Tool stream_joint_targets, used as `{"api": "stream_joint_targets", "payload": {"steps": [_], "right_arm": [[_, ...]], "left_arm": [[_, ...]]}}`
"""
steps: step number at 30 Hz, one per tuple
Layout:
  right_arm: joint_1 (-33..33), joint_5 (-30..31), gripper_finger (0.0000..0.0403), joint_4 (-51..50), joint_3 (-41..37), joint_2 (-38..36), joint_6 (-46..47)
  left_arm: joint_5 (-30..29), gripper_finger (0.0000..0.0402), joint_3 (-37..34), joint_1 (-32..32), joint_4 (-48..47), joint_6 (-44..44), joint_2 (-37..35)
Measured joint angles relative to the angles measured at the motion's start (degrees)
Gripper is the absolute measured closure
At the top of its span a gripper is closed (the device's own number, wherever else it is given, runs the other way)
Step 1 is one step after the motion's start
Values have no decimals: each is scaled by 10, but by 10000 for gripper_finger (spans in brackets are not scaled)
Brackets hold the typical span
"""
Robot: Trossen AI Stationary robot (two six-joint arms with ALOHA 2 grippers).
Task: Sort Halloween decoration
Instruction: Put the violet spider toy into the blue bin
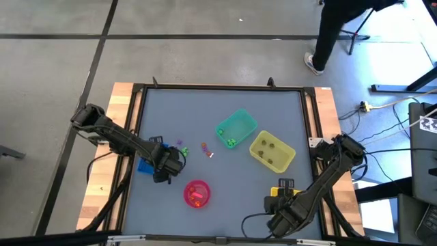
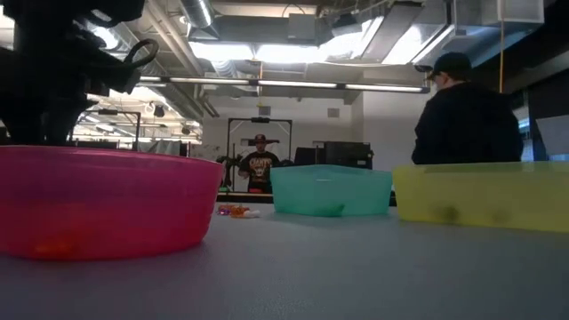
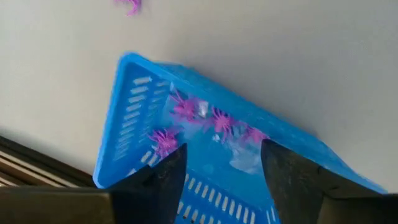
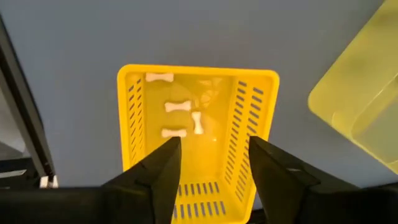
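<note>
A few loose trinkets lie on the table at mid-left: a purple one [image 1: 181, 147], an orange one [image 1: 203, 145] and a white one [image 1: 210, 154]. They also show in the low view as a small cluster of trinkets [image 2: 233, 211]. My left gripper [image 3: 221, 180] is open above the blue slotted bin [image 3: 205, 155], which holds several purple spiders [image 3: 186, 109]. One more purple trinket [image 3: 130, 6] lies on the table beyond it. My right gripper [image 4: 214, 168] is open above the yellow slotted basket [image 4: 196, 112], where four white bones [image 4: 177, 107] lie.
A pink round bowl [image 1: 196, 193] with orange pieces stands near the table's near edge. A teal bin [image 1: 236, 128] and a yellow-green bin [image 1: 272, 152] stand right of centre, each with a few pieces inside. People stand in the room beyond the table's far edge [image 2: 462, 116].
</note>
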Motion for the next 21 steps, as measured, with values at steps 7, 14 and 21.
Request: {"api": "stream_joint_targets", "payload": {"steps": [7, 14, 21], "right_arm": [[0, 23, 213, 1, 0, 0, 0], [0, 23, 214, 1, 0, 0, 0], [0, 65, 214, 2, 0, 0, -2]], "left_arm": [[7, 206, 56, 18, -32, 5, 0], [-47, 205, 126, 43, 17, 54, -1], [-86, 205, 133, 89, 180, 66, 1]]}}
